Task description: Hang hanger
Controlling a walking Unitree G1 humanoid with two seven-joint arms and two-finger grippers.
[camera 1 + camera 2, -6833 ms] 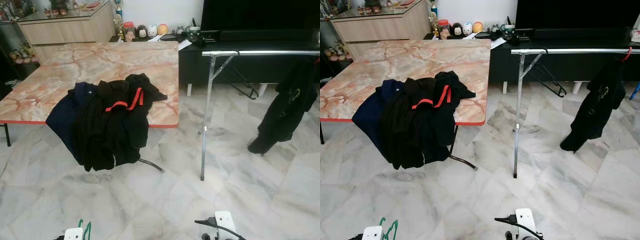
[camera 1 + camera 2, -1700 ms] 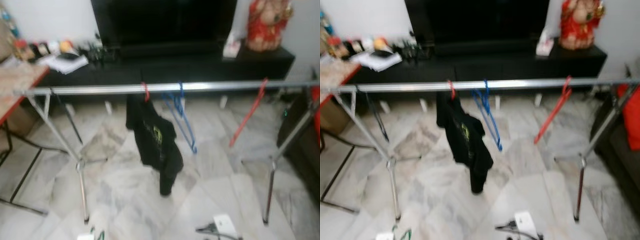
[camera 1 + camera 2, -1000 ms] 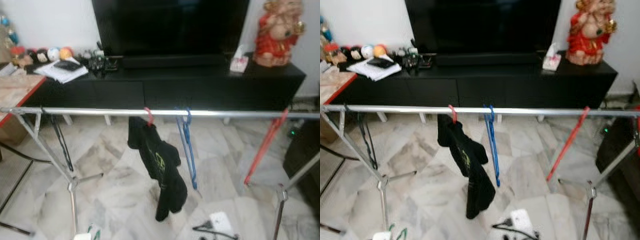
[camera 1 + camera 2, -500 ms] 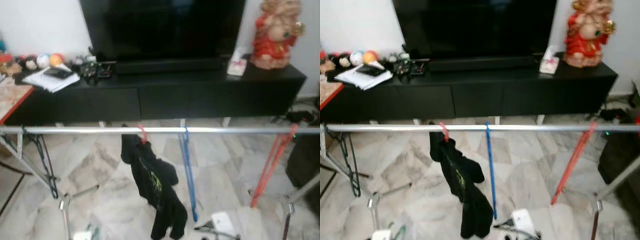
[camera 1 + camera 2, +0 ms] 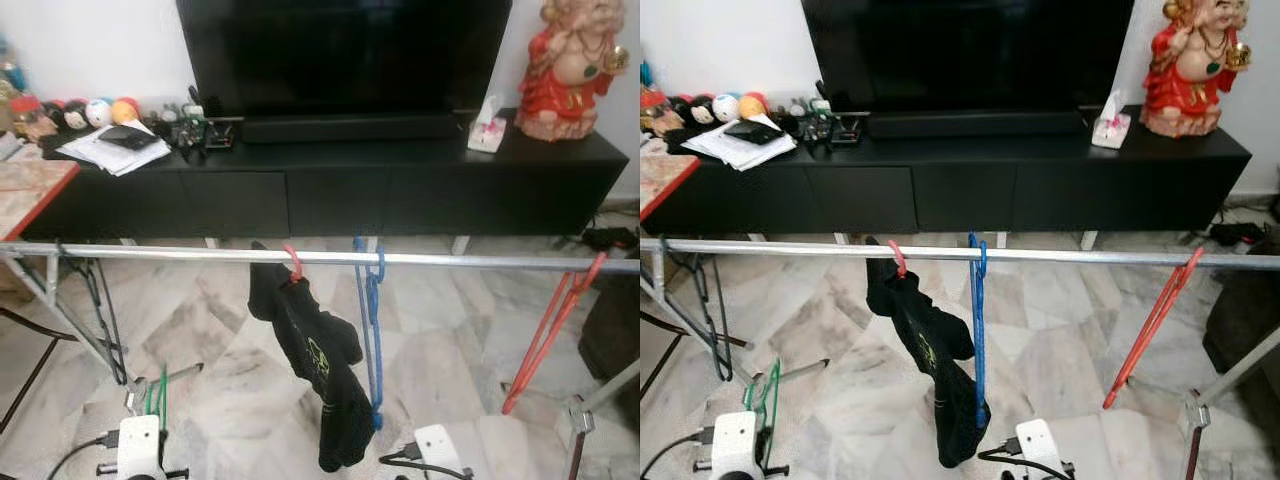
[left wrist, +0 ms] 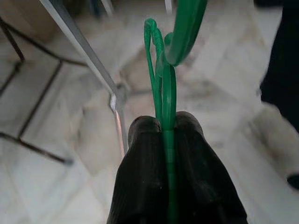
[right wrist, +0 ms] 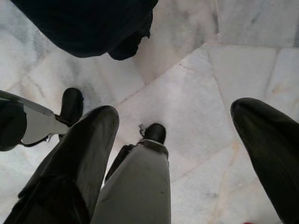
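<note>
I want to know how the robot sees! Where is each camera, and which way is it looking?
Left eye and right eye views: on the head, looking forward and down at the rail before the TV stand; both wrists show low down.
Left wrist view: on the left arm, looking along the left gripper, shut on the green hanger.
Right wrist view: on the right arm, looking down past the open right gripper at the floor.
Shared: the black garment.

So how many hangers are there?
5. On the rail: a black hanger at the robot's left end, a pink hanger holding the black shirt, a blue hanger beside it (maybe two together), a red hanger rightward. The left gripper holds a green hanger.
</note>
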